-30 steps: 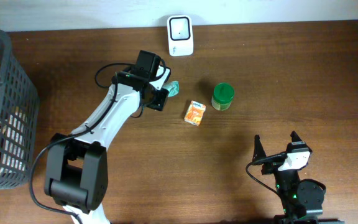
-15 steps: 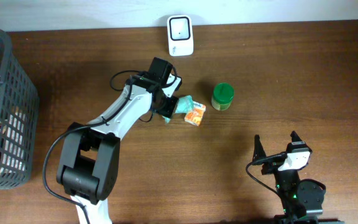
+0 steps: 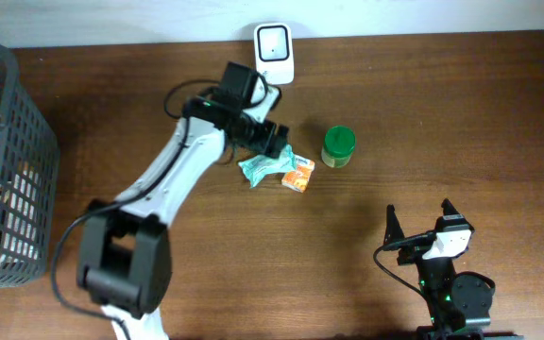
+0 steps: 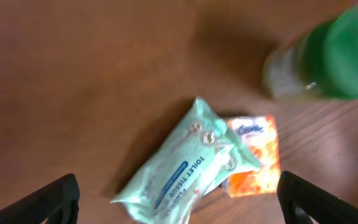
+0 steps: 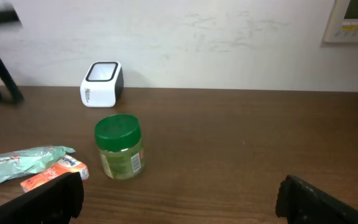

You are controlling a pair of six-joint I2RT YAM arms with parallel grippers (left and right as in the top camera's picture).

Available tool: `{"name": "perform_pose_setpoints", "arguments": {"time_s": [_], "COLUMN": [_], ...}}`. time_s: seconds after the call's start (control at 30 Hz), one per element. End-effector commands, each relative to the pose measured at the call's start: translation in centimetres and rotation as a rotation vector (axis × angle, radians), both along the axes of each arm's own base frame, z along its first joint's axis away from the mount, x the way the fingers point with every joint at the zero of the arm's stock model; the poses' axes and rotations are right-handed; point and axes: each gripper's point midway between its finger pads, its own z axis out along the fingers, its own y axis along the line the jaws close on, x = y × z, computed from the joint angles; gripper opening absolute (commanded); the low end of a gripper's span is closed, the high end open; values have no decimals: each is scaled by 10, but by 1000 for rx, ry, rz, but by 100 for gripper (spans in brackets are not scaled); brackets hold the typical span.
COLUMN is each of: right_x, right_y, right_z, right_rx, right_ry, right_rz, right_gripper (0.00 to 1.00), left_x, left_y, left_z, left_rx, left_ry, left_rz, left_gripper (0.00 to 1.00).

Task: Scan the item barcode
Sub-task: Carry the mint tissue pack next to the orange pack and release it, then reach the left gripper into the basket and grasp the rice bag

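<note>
We see the left gripper (image 3: pixel 274 140) above the table's centre in the overhead view, its jaws spread wide. In the left wrist view only the two dark fingertips (image 4: pixel 58 196) show, cut off at the lower corners, with nothing pinched between them.

The pale green soft tissue pack (image 3: pixel 265 167) lies flat on the brown wooden table (image 3: pixel 461 113), just below and left of that gripper. Its right end overlaps the small orange carton (image 3: pixel 299 173) and hides part of the carton's left side. We can read some of the pack's print, but we cannot make out a barcode on either item.

The green-lidded glass jar (image 3: pixel 338 146) stands upright to the right of the carton, apart from it. In the left wrist view it is blurred and cut off at the upper right.

The white barcode scanner (image 3: pixel 275 54) sits at the top centre, near the wall.

The grey mesh basket (image 3: pixel 8 161) is cut off by the left edge, and its contents are too dim to tell.

The right gripper (image 3: pixel 419 223) hangs at the lower right with its jaws wide apart and empty. Its arm base is cropped by the bottom edge.
</note>
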Motion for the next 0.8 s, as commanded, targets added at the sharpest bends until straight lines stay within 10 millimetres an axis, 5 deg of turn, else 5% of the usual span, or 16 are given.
{"name": "perform_pose_setpoints", "arguments": {"time_s": [0.0,0.17,0.3,0.33,0.4,0.53,0.77], "right_x": [0,0,0,0,0,0,0], "right_y": [1,1,1,1,1,1,1], "right_z": [-2,-2,-2,-2,-2,-2,-2], "right_rx": [4,4,4,4,4,4,4], "right_ry": [2,2,2,2,2,2,2], "right_rz": [0,0,0,0,0,0,0], "right_gripper": [98,98,98,98,98,98,98], "left_x": [13,21,13,6,-6,-42,-108], "left_y": [35,118,206,243,290,388,486], "left_z": [101,188,267,292,314,324,304], "left_rx": [-70,-78,-78,-84,-96,-110,-35], "left_ry": [-149,-250,-396,-450,-498,-525,-469], "left_rz": [75,241,429,533,694,1102,1468], "left_gripper": [99,99,99,99,100,99,99]}}
